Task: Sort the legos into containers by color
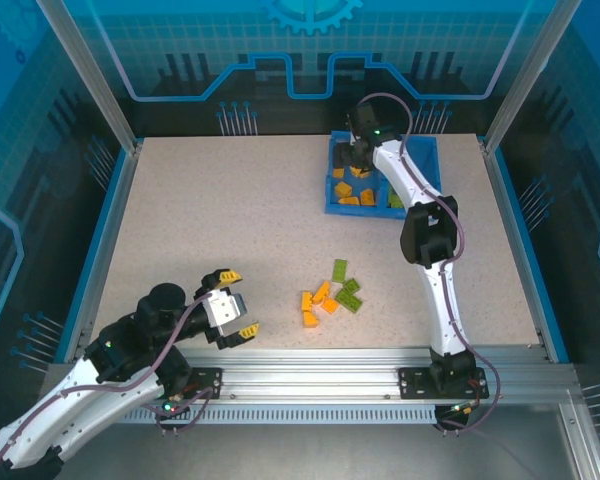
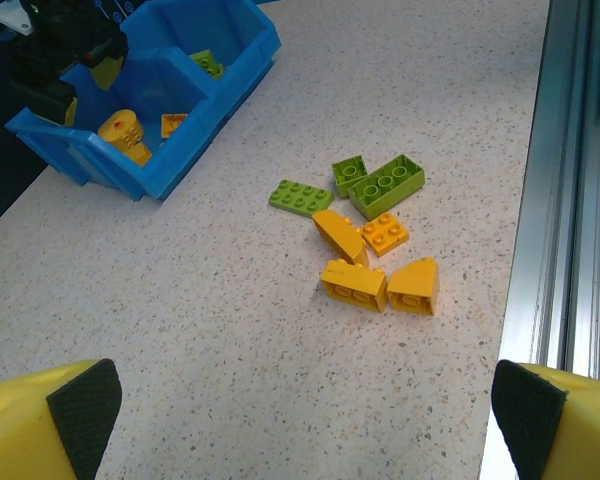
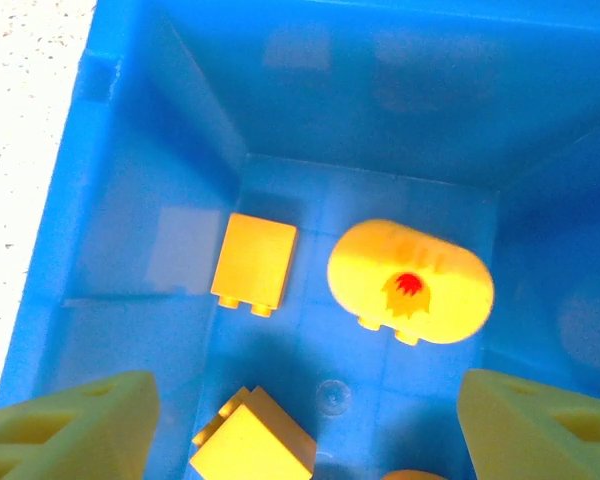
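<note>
- Top external: the left gripper [image 1: 238, 302] is raised well above the near-left of the table [image 1: 200, 200], its yellow fingers spread wide with nothing between them. The right gripper [image 1: 358, 158] reaches to the far side, above the left compartment of the blue tray [image 1: 332, 208]; its finger gap cannot be judged from here. A loose pile of legos [image 1: 330, 295] lies between the two arms, close to the front edge, with orange and lime-green mixed. In the tray, orange bricks [image 1: 352, 188] fill the left compartment and green bricks [image 1: 395, 197] lie in the right one.
- Left wrist: the left gripper's fingertips [image 2: 70, 425] stand in the bottom corners, far apart, with bare tabletop between them. Ahead lies the pile: three green pieces [image 2: 388, 185] on the far side and four orange pieces [image 2: 353, 284] nearer, packed close together. The blue tray [image 2: 180, 150] stands well apart at the upper left.
- Right wrist: the right gripper [image 3: 305, 440] hangs over the tray's compartment, fingers spread and holding nothing. On the blue floor below lie an orange brick [image 3: 253, 262], just beside it a rounded orange piece with a red mark [image 3: 410, 282], and another orange brick [image 3: 252, 440] nearer the fingers.
</note>
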Motion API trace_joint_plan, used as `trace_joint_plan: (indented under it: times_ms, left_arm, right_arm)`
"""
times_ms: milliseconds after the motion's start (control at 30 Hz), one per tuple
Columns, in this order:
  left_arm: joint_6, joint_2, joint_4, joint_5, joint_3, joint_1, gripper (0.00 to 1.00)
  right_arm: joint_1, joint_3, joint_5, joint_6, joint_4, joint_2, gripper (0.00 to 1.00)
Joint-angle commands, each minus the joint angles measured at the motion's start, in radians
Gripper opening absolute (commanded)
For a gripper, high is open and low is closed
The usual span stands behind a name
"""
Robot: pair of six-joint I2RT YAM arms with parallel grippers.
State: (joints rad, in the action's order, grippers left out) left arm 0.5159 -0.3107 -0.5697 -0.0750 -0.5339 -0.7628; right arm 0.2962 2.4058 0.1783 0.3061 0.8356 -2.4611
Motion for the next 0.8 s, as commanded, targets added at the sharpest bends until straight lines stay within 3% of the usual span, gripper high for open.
trace_joint_plan:
  times_ms: [0,200,400,567,767]
  left_arm:
    - [0.006,0.014,0.031,0.007,0.015,0.007,0.99]
    - [0.013,0.012,0.042,0.002,0.024,0.008,0.99]
    - [0.015,-0.012,0.054,-0.015,0.031,0.015,0.99]
    - [-0.073,-0.153,0.037,-0.078,-0.023,0.015,0.99]
    - [-0.214,-0.388,0.022,-0.186,-0.201,-0.010,0.99]
  right_arm:
    - [-0.002,0.019,-0.029,0.001,0.051,0.115,0.78]
    - [0.033,-0.316,-0.055,0.006,-0.037,0.417,0.78]
    - [0.093,-0.838,-0.081,0.042,-0.179,0.851,0.78]
    - [0.182,-1.243,-0.090,0.122,-0.246,1.159,0.78]
    - [0.296,-1.468,-0.076,0.282,-0.246,1.264,0.79]
